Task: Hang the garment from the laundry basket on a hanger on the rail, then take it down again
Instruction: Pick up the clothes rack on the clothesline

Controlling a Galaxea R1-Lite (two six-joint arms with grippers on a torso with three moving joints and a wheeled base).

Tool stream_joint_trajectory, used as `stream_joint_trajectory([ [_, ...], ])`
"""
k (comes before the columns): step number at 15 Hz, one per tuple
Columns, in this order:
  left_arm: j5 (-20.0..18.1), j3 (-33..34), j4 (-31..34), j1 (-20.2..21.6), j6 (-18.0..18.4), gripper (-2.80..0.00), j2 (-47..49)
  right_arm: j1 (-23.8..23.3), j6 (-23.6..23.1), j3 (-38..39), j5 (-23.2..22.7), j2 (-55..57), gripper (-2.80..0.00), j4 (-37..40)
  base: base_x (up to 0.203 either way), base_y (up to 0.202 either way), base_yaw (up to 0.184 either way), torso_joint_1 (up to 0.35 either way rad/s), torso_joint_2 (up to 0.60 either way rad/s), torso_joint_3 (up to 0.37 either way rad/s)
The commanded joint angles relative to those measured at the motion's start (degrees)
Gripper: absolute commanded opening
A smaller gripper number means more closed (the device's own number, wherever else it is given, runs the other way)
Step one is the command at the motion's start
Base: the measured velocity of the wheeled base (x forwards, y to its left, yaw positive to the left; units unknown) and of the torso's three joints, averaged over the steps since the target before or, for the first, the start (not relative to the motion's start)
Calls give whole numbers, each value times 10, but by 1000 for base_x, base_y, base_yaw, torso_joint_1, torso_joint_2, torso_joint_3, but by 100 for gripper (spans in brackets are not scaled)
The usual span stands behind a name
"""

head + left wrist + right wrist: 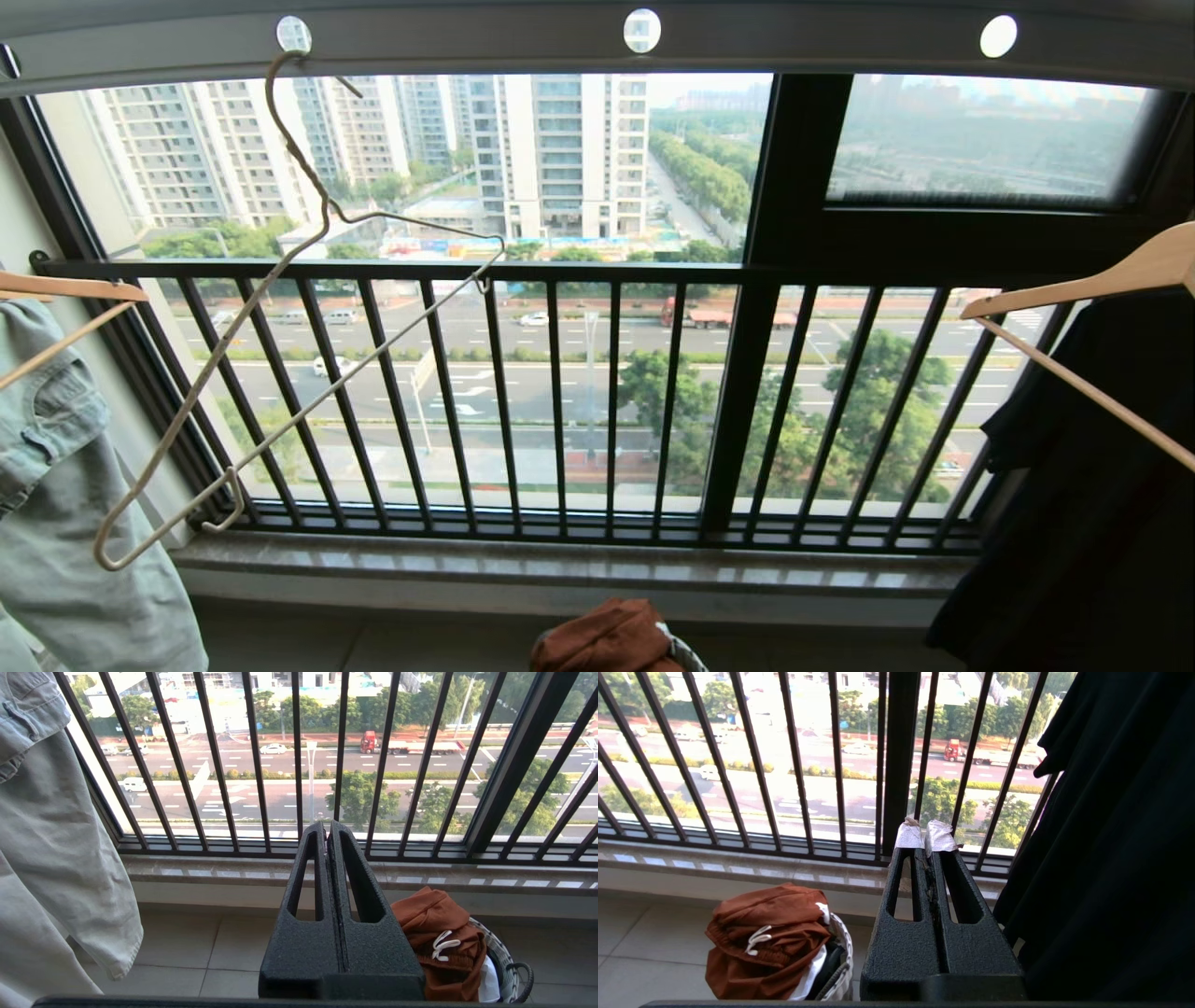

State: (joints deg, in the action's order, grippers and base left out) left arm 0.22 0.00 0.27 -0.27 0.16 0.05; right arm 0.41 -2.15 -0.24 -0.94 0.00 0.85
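Two hands, both w/ fingers pressed together, holding nothing, neither in the head view. Left hand [328,828] points toward the black railing [299,765]; the garment [439,938] sits below and to its right side, near but apart, heaped in the laundry basket [509,966] on the tiled floor. Right hand [926,833], white tape on its fingertips [909,836], also points at the railing; the garment [766,938] lies below and to its left side, not touching. So the basket sits roughly between the two hands, lower than both.

Garment: rust-brown shorts, crumpled into a mound spilling over the basket rim, ribbed waistband showing, white drawstring [756,941] looped on top. Basket is round, white-and-black sides, black loop handle [525,980].

Well above both hands, the hanger [280,373], thin cream wire, hangs tilted and bare from a hole in the rail [597,37]. Pale denim garment [51,849] hangs to the left hand's outer side; black garment [1111,835] hangs just beside the right hand, each on a wooden hanger [1083,289].
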Motion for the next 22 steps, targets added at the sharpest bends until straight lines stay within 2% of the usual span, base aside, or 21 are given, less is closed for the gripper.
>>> stream_joint_trajectory([
  [1,0,0,0,0,0,-280,0,0,-1,0,0,0,-280,0,0,0,0,0,0,0],
  [12,0,0,0,0,0,-280,0,0,-1,0,0,0,-280,0,0,0,0,0,0,0],
  [16,0,-7,-1,0,10,-280,0,0,0,0,0,1,-280,0,0,0,0,0,0,0],
  [19,-17,-84,22,0,9,-280,37,0,0,0,0,0,-280,0,0,0,0,0,0,0],
  [22,-26,-213,106,-2,10,-280,119,0,-1,0,0,1,-280,0,0,0,0,0,0,0],
])
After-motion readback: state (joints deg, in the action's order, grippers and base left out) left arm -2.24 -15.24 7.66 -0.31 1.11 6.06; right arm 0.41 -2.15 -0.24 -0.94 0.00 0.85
